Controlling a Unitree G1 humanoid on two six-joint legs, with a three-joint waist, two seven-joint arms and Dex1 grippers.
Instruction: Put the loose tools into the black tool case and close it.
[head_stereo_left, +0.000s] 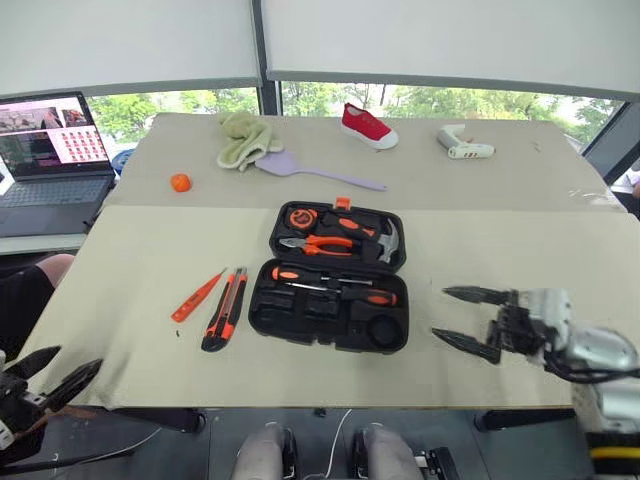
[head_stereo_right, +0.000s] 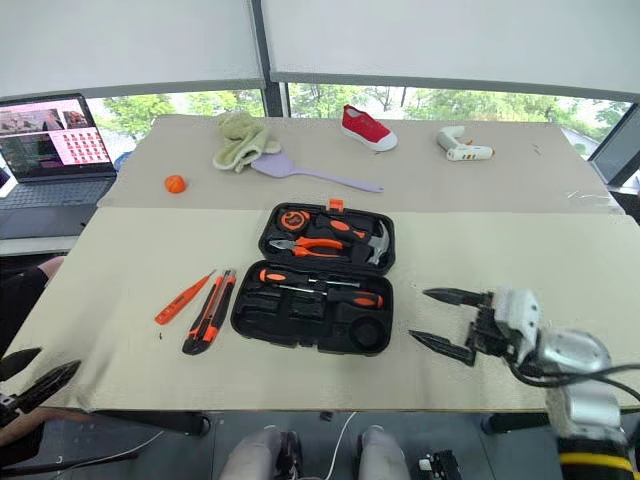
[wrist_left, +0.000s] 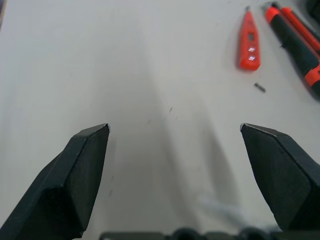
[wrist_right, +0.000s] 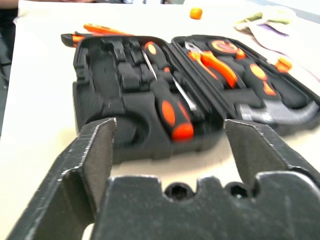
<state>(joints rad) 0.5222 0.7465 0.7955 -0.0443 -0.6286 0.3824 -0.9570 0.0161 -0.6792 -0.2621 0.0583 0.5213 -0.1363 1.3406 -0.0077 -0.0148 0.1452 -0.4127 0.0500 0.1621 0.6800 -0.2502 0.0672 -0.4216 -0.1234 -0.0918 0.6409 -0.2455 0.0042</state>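
I see the black tool case (head_stereo_left: 335, 277) lying open near the middle of the cloth-covered table (head_stereo_left: 150, 290), its moulded plastic halves spread flat, rounded corners, a small orange latch (head_stereo_left: 343, 203) on the far edge. The far half holds the orange-handled pliers (head_stereo_left: 318, 244) and a steel-headed hammer (head_stereo_left: 385, 240); the near half holds two orange-and-black screwdrivers (head_stereo_left: 335, 285) laid across its slots, with a round recess at its right end whose contents I cannot make out. To the left of the case, on bare cloth, lie the orange-and-black utility knife (head_stereo_left: 224, 309) and, just beyond it, the slim orange tester screwdriver (head_stereo_left: 197, 296), both angled and apart from the case. My right gripper (head_stereo_left: 470, 318) hovers to the right of the case with its two black fingers spread wide and holding nothing, pointing toward the case; there is free cloth between them. My left gripper (head_stereo_left: 45, 375) sits at the near left corner of the table, jaws wide and empty, with a broad stretch of plain matte cloth ahead of it in the wrist view. The far strip of table carries a red shoe (head_stereo_left: 368, 126), a lilac spatula (head_stereo_left: 310, 170), a crumpled green cloth (head_stereo_left: 243, 137), a small orange ball (head_stereo_left: 180, 182) and a white tool (head_stereo_left: 463, 145). A laptop (head_stereo_left: 50, 160) stands off the table's left edge.
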